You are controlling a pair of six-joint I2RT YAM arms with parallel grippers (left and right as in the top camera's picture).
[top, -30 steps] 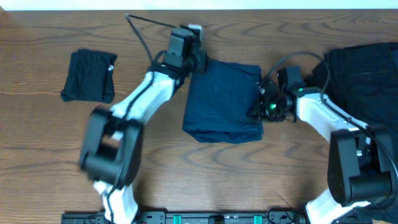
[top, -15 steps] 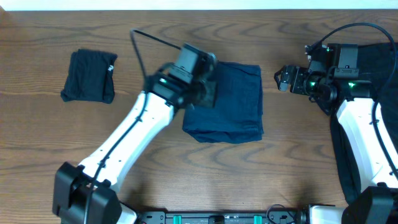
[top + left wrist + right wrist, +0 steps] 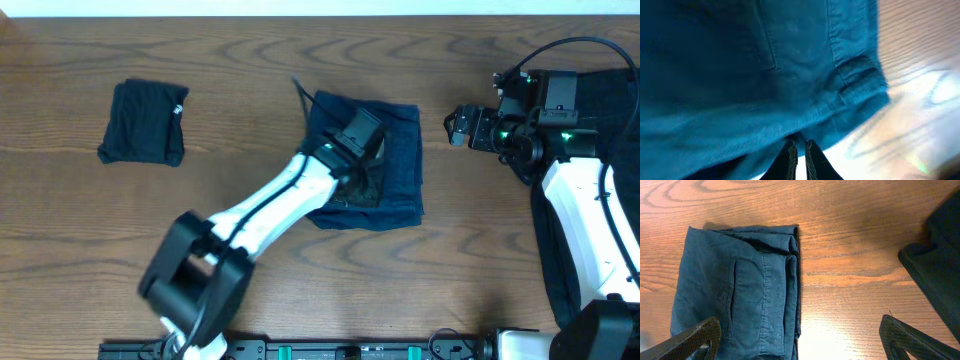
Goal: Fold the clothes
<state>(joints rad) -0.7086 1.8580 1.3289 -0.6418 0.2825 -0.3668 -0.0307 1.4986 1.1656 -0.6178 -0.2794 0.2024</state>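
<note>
— Where do we find the navy shorts (image 3: pixel 405 170)?
— Folded mid-tabletop (image 3: pixel 250 60), our left arm hiding much of them. The left claw (image 3: pixel 799 151) is pinched closed at their edge; we cannot tell whether cloth is caught.
— The right claw (image 3: pixel 799 332)?
— Spread wide, empty, beside them. The dark pile (image 3: pixel 622 105) is cut off at the frame's edge.

Robotics lab bench (wood-grain table (image 3: pixel 80 250)), two white arms (image 3: pixel 270 205) mounted at its edge.
</note>
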